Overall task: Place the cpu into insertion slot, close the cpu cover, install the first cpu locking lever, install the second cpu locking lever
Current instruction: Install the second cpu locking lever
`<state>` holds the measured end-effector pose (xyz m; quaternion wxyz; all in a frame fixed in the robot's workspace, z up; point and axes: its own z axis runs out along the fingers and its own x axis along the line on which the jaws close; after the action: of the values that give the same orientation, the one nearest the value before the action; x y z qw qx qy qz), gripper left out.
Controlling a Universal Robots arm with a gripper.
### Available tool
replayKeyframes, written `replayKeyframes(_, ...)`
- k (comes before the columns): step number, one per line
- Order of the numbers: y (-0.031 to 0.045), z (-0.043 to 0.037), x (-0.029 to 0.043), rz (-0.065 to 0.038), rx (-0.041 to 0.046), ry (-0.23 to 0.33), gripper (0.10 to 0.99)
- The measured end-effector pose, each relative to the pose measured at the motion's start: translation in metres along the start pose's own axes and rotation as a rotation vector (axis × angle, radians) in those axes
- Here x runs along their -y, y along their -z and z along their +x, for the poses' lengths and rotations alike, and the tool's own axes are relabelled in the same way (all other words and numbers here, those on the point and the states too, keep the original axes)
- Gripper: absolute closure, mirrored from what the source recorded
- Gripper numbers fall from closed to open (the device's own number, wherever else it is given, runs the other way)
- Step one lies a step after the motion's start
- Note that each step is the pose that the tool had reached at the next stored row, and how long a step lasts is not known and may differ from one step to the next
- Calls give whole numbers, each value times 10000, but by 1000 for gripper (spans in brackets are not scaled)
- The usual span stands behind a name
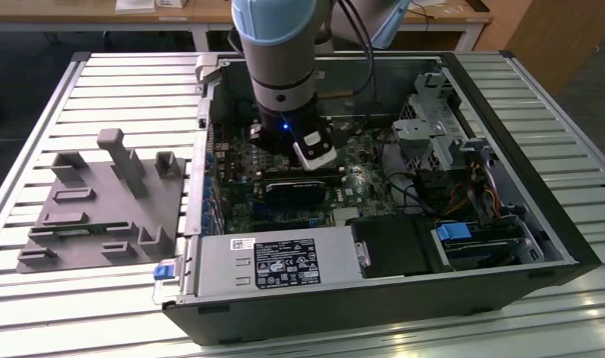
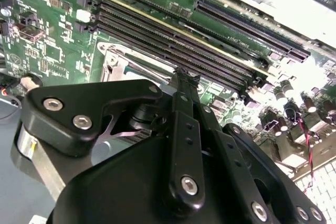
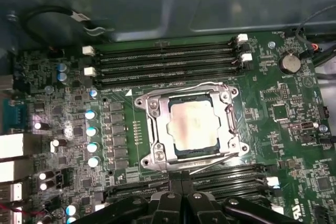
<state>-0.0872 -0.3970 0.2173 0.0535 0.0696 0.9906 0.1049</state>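
The cpu (image 3: 195, 125) shows its dull silvery-tan top, lying flat in the insertion slot (image 3: 181, 154) on the green motherboard. The cpu cover (image 3: 157, 132), a silver frame, lies down around it with the chip showing through its window. Thin wire levers (image 3: 239, 124) run along the frame's edges. My gripper (image 3: 181, 195) hovers beside the socket over the memory slots, fingers shut together with nothing between them. In the second wrist view the gripper (image 2: 181, 74) points at the board next to a socket corner (image 2: 113, 59). The arm (image 1: 282, 74) reaches down into the open computer case.
Long black memory slots (image 3: 168, 61) flank the socket on two sides. A black card (image 1: 297, 190) lies in front of the arm. The power supply (image 1: 272, 265), drive cage (image 1: 432, 142) and case walls (image 1: 203, 149) close in. A grey fixture (image 1: 98, 205) sits at the exterior view's left.
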Motion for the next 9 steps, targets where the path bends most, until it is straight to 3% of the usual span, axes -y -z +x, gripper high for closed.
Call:
replayKeyframes(3,-6,14,41,-284,-36,-35,980)
replayKeyframes(9,-34,40,123,-654,-84,-78,980)
